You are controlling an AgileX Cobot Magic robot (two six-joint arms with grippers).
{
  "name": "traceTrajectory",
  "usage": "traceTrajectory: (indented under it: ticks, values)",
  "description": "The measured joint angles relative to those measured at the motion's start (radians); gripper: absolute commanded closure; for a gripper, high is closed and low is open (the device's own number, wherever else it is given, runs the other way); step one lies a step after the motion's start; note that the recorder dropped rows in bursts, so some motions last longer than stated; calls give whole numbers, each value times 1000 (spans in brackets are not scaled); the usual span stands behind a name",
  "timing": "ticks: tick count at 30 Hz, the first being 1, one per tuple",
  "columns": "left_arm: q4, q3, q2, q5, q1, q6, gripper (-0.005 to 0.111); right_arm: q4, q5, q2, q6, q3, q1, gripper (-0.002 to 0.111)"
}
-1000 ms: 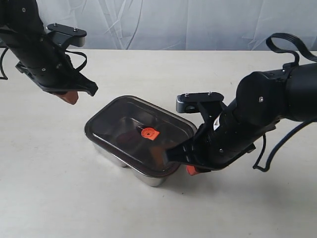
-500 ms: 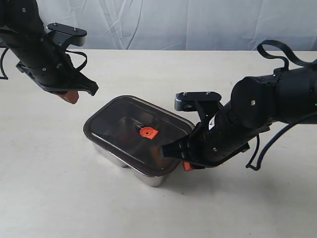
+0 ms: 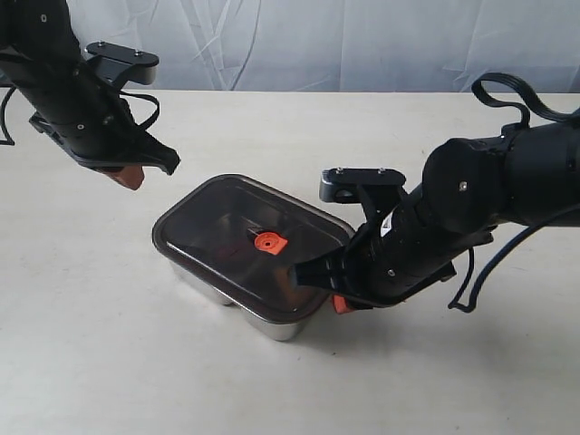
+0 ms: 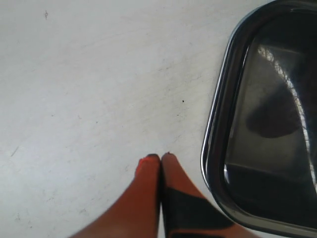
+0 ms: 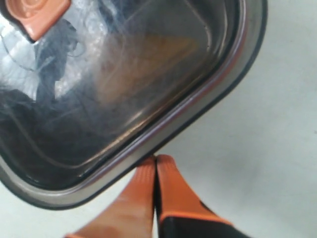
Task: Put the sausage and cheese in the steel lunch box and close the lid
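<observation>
The steel lunch box [image 3: 276,324] stands mid-table with the dark tinted lid [image 3: 217,227] lying on top, its orange valve [image 3: 268,242] at centre. Through the lid [image 5: 124,74] a faint pale shape shows; sausage and cheese cannot be made out. My right gripper [image 3: 338,304] is shut and empty, its tips [image 5: 155,159] right at the lid's rim at the box's right end. My left gripper [image 3: 127,176] is shut and empty, held above the table to the box's upper left; its tips [image 4: 159,157] sit beside the lid's edge [image 4: 218,124].
The pale tabletop [image 3: 109,362] stretches around the box. A white backdrop [image 3: 317,41] closes the far edge. The bulky black right arm [image 3: 489,199] and its cables [image 3: 507,91] hang over the table's right side.
The right arm shifted a little leftward toward the box, bringing its shut tips to the lid's rim. The left arm has stayed still.
</observation>
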Motion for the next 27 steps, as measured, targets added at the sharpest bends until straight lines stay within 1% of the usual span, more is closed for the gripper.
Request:
traceTrajectory:
  ticks: [27]
  values:
    - [25, 0, 0, 0, 0, 0, 107, 55, 21, 0, -2, 0, 26, 109]
